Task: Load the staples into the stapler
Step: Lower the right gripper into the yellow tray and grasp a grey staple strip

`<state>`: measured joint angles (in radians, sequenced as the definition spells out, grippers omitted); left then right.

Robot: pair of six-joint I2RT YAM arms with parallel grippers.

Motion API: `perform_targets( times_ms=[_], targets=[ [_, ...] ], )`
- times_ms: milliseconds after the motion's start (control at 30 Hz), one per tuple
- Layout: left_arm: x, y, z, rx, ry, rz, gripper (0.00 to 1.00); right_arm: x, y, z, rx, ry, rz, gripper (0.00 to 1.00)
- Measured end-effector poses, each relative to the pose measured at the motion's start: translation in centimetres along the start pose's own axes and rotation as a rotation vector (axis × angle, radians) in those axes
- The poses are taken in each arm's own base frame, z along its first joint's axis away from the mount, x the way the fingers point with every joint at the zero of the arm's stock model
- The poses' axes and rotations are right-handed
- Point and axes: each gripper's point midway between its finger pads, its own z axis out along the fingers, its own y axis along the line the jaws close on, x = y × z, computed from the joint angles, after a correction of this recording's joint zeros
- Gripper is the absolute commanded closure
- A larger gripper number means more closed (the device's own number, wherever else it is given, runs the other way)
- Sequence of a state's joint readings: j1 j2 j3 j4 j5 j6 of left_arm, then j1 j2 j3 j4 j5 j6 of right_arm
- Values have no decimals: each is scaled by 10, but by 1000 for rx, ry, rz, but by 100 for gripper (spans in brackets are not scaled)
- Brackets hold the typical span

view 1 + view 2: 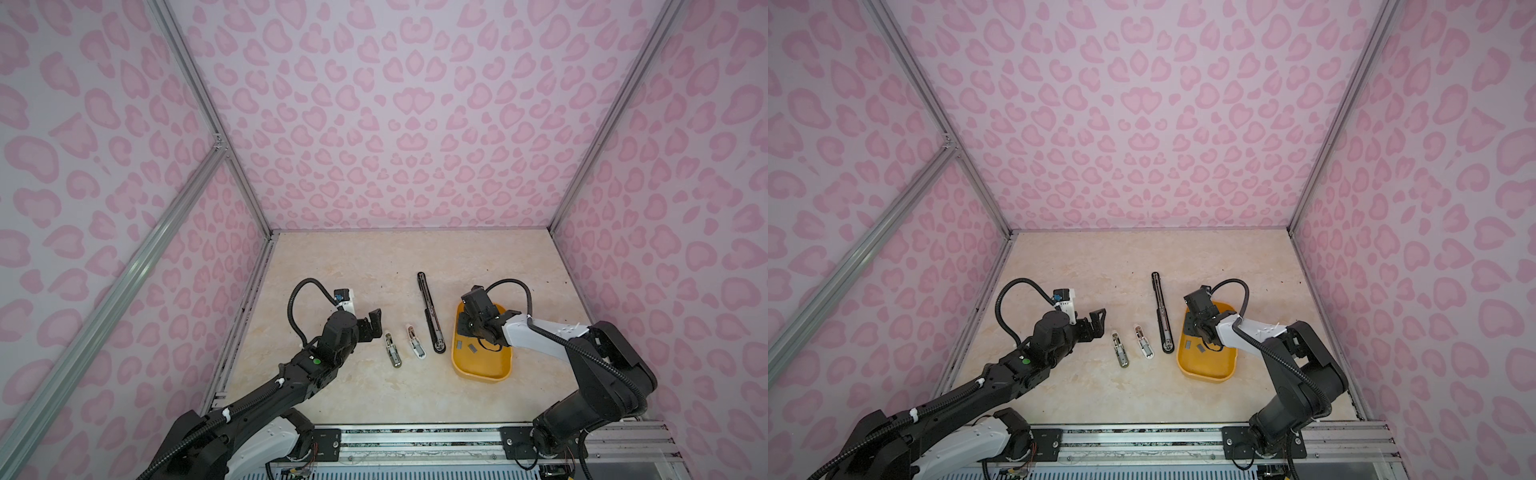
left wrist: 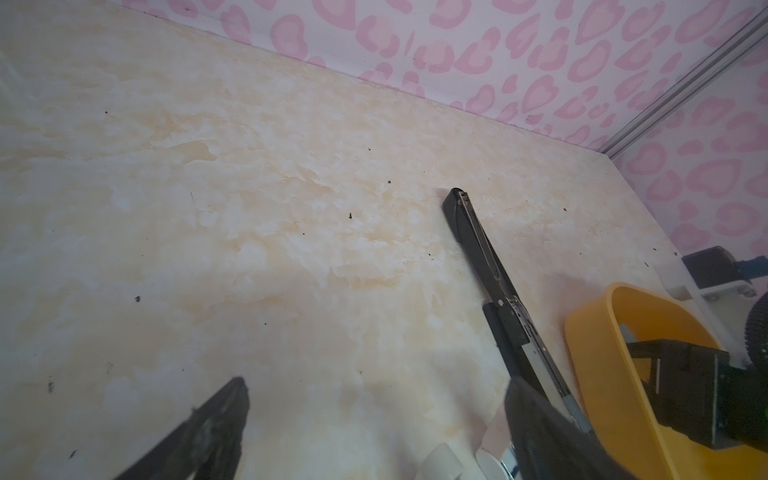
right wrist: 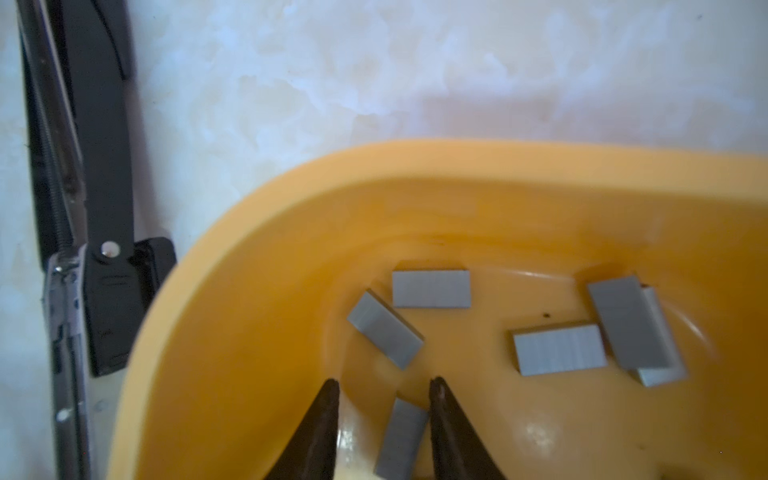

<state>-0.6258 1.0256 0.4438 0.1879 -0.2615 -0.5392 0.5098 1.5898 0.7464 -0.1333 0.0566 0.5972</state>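
Note:
Several grey staples lie loose in a yellow tray [image 3: 249,266]; in both top views only two show [image 1: 459,343] [image 1: 1200,348]. My right gripper [image 3: 384,381] is down inside the tray, open, with one strip of staples [image 3: 401,440] lying between its fingers, against one finger and clear of the other. Other strips [image 3: 431,289] [image 3: 559,349] lie beyond the tips. A long black stapler [image 1: 430,313] lies opened flat just left of the tray. My left gripper [image 1: 372,324] hovers wide open and empty [image 2: 376,384] left of two small staplers [image 1: 392,351] [image 1: 415,341].
The tray [image 1: 482,376] sits on the right of the marbled table [image 1: 374,266], its rim close to the black stapler [image 3: 104,291]. Pink patterned walls enclose the table on three sides. A metal rail [image 1: 415,432] runs along the front edge.

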Motion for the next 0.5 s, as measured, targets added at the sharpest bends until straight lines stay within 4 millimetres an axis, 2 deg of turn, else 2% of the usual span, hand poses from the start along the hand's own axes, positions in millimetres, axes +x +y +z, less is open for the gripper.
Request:
perform_targets(
  times_ms=[233, 500],
  targets=[
    [-2, -1, -2, 4, -8, -2, 3, 2, 6, -1, 9, 7, -37, 63],
    [-1, -1, -1, 4, -2, -1, 3, 5, -3, -3, 61, 10, -52, 65]
  ],
)
